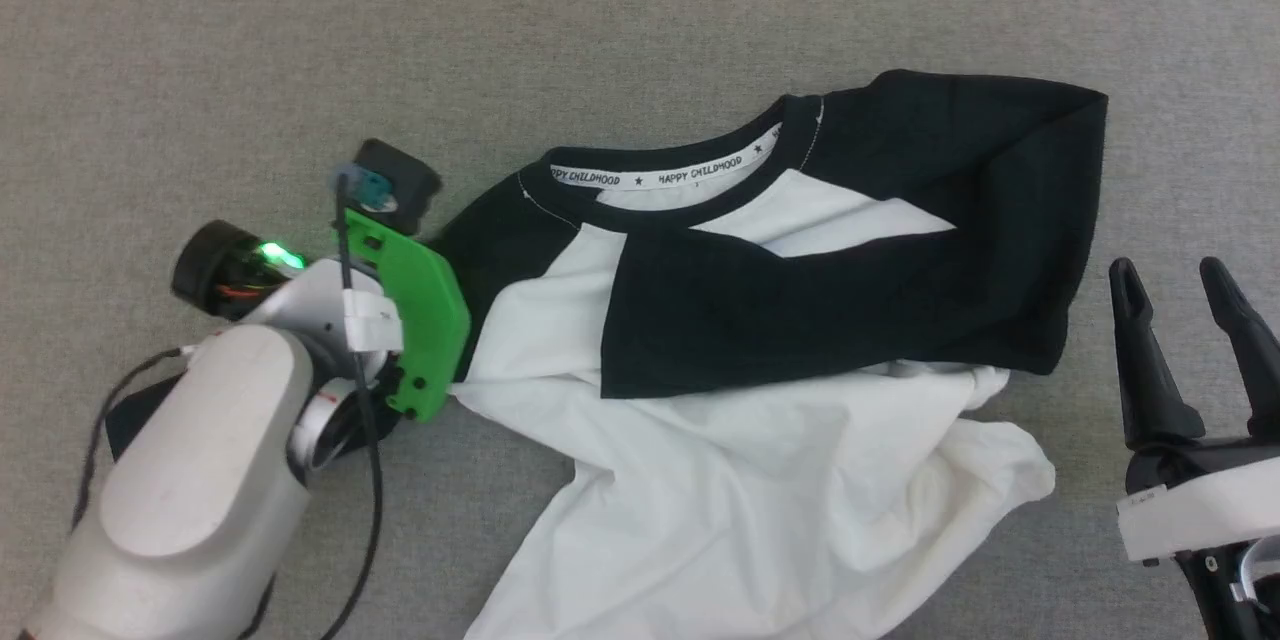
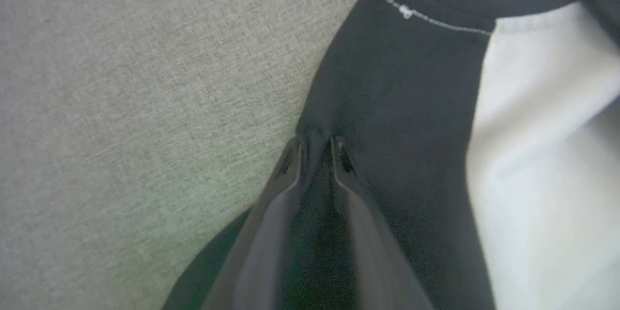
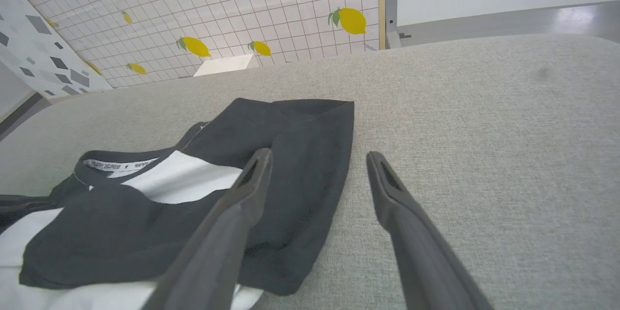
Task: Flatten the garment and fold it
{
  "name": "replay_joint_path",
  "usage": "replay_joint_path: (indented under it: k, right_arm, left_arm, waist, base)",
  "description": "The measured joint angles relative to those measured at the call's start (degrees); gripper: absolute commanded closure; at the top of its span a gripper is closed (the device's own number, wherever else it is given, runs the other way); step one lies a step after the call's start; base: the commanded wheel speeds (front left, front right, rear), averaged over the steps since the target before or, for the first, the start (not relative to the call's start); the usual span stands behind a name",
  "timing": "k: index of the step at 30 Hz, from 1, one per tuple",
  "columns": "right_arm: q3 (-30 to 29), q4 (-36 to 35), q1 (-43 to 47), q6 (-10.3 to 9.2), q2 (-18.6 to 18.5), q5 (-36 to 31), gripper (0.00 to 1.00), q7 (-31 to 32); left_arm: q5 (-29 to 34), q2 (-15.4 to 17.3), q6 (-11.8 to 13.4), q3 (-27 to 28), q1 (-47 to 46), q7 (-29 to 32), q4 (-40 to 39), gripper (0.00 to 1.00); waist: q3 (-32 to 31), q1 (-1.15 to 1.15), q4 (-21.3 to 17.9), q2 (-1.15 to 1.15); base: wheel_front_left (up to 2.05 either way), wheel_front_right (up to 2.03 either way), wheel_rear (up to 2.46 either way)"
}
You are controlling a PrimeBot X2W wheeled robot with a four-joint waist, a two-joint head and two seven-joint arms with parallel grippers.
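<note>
We saw the garment (image 1: pixel 760 480) lying crumpled across the middle of the frame on the grey surface (image 1: pixel 300 20), long axis left to right, with our left end effector (image 2: pixel 317 147) clamped on its black left edge and the right end effector (image 1: pixel 1170 272) apart just beside its right end.

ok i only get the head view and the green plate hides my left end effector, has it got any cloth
Observer: Yes. In the left wrist view the left end effector has its fingers nearly together, with a bunch of the black edge of the garment pinched between the tips.
Operator: and whats past the far edge of the surface
Observer: In the right wrist view a white box stands just beyond the grey surface, in front of a tiled wall printed with lemons.
</note>
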Motion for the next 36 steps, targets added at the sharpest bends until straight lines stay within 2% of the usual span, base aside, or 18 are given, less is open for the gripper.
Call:
replay_joint_path:
  k: [3, 5, 7, 13, 17, 21, 25, 28, 30, 36]
  right_arm:
    - [0.1, -0.1, -0.6, 0.00, 0.0, 0.0, 0.00, 0.4]
    - [0.2, -0.1, -0.7, 0.00, 0.0, -0.1, 0.00, 0.4]
    - [0.5, 0.1, -0.7, 0.00, 0.0, -0.1, 0.00, 0.4]
    - [0.4, 1.1, -0.7, 0.00, 0.0, 0.0, 0.00, 0.0]
    - [-0.3, 1.7, -0.3, 0.00, 0.0, 0.1, 0.00, -0.2]
    - [0.2, 1.6, -0.7, 0.00, -0.6, 1.4, 0.00, 2.1]
    - [1.6, 2.5, -7.2, 0.00, -5.7, 4.3, 0.00, 8.0]
    - [4.0, 4.5, -15.5, 0.00, -12.3, 6.3, 0.00, 14.3]
    - [5.8, 6.1, -21.2, 0.00, -15.5, 7.7, 0.00, 18.5]
    - [15.4, 13.4, -35.3, 0.00, -25.4, 11.3, 0.00, 32.8]
  left_arm:
    - [-0.5, -0.4, -0.3, -0.4, 0.1, -0.2, -0.9, 1.00]
    - [1.0, -0.4, 0.0, -0.5, 0.4, -3.9, -0.9, 1.00]
    - [3.0, -0.6, 1.2, -0.3, 0.8, -9.3, -0.5, 1.00]
    - [3.4, -4.1, 8.1, 5.6, 4.4, -26.2, -0.4, 1.00]
    - [2.6, -5.8, 11.2, 8.2, 8.7, -32.3, -4.1, 1.00]
    - [2.6, -6.6, 12.3, 7.9, 12.5, -34.2, -8.0, 1.00]
    - [2.6, -6.8, 12.7, 7.0, 13.5, -33.9, -10.1, 1.00]
    - [2.8, -7.1, 12.9, 6.4, 13.2, -33.3, -10.6, 1.00]
    - [2.9, -7.4, 12.9, 5.8, 12.7, -33.1, -10.7, 1.00]
    - [3.5, -9.2, 12.6, 4.0, 9.0, -32.9, -10.2, 1.00]
  waist:
    - [0.2, 0.00, 0.4, 0.00]
    - [0.0, 0.00, 0.6, 0.00]
    - [-0.4, 0.00, 0.7, 0.00]
    - [-2.8, 0.00, 0.8, 0.00]
    - [-4.7, 0.00, 0.9, 0.00]
    - [-6.2, 0.00, 1.8, 0.00]
    - [-6.0, 0.00, 2.9, 0.00]
    - [-4.8, 0.00, 3.2, 0.00]
    - [-3.7, 0.00, 3.4, 0.00]
    - [0.2, 0.00, 4.3, 0.00]
  base:
    - [0.00, 0.00, 0.00]
    - [0.00, 0.00, 0.00]
    - [0.00, 0.00, 0.00]
    - [0.00, 0.00, 0.00]
    - [0.00, 0.00, 0.00]
    - [0.00, 0.00, 0.00]
    - [0.00, 0.00, 0.00]
    - [0.00, 0.00, 0.00]
    - [0.00, 0.00, 0.00]
    - [0.00, 0.00, 0.00]
